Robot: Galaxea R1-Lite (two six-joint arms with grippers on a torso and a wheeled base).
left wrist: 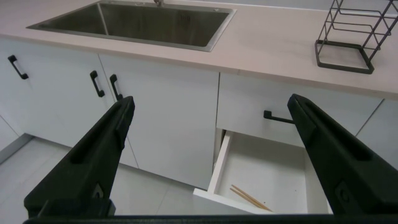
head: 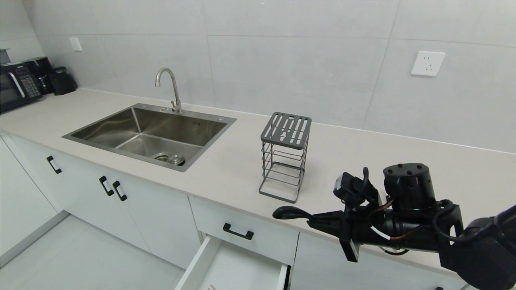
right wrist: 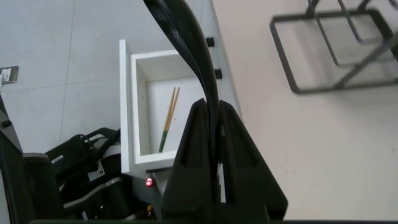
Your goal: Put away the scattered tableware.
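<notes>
Holding a black spoon (head: 287, 212) level, the right pincer (head: 316, 219) is clamped on the handle end, with the bowl pointing left over the near edge of the worktop (head: 225, 161). The open drawer (left wrist: 221, 168) sits lower and to the left, under the worktop lip. A pair of chopsticks (right wrist: 168, 118) is already inside, lying along its floor. The left pincer (left wrist: 211, 102) has its fingers wide apart and carries nothing; it is held level, above worktop height, before the cabinet fronts, facing the drawer. A wire rack (head: 285, 157) stands upright on the worktop, beyond the spoon and well apart from it. Risks, as judged from here: the grip is far out on the handle, so the long free end could swing or slip if the arm dips fast. The spoon is not yet over the drawer opening, so letting go here would drop it onto the worktop edge or the floor. On descent, the bowl could clip the worktop lip or the drawer wall. With the left arm close by, the two could crowd each other.
</notes>
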